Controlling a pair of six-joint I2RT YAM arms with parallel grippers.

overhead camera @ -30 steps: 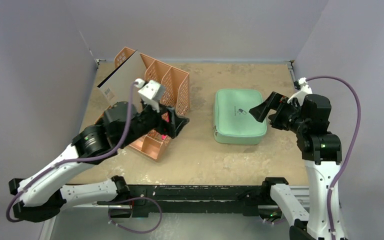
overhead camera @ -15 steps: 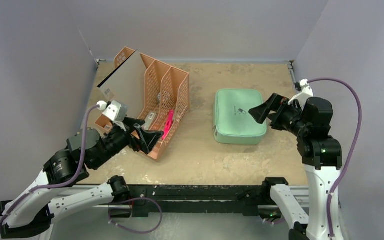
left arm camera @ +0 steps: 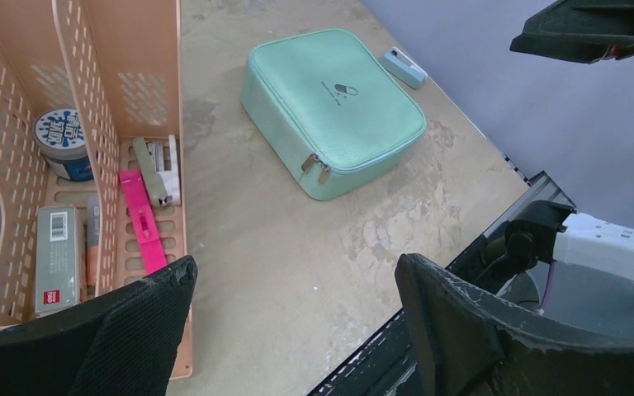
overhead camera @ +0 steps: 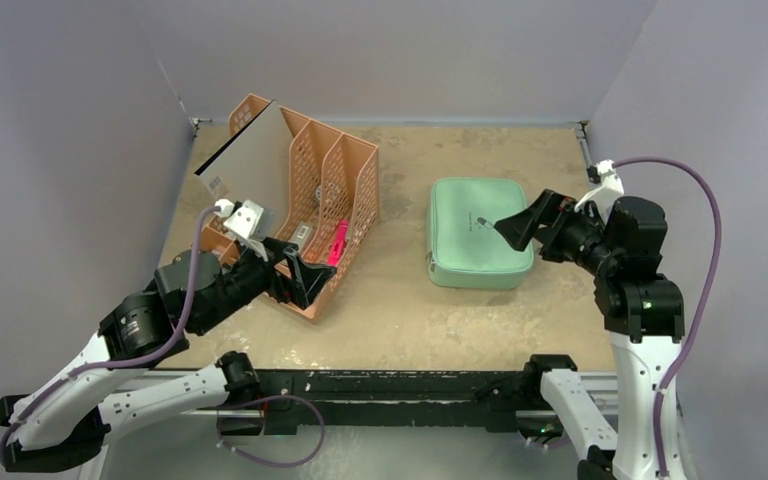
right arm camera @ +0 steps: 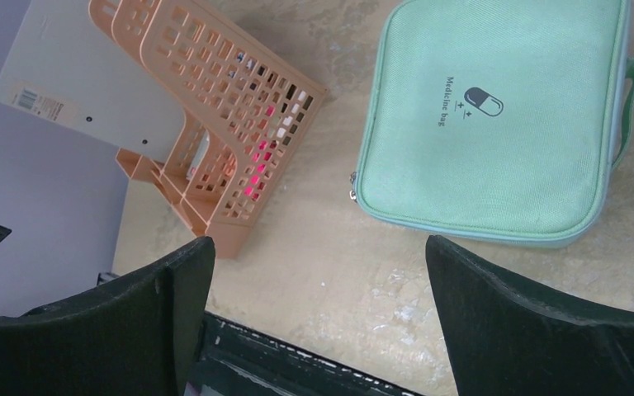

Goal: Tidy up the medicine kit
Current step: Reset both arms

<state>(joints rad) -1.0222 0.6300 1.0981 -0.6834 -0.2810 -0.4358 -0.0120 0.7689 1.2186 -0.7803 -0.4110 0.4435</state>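
Medicine kit (overhead camera: 479, 232) lay zipped shut, centre-right; supplies (overhead camera: 338, 243) sat in rack (overhead camera: 310, 185), left. Nothing was packed yet. Left gripper (left arm camera: 295, 266) and right gripper (right arm camera: 318, 246) were spread, empty.

Bare surface (overhead camera: 400, 270) runs down mid-frame between the orange rack (overhead camera: 355, 190) at left and the closed medicine kit (overhead camera: 475, 245) at right. In the left wrist view, a small blue box (left arm camera: 402, 67) lies just beside the kit's upper-right edge.

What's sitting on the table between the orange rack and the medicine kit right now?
Nothing. The stretch of table between the orange rack and the medicine kit is bare, as the top external and left wrist views both show.
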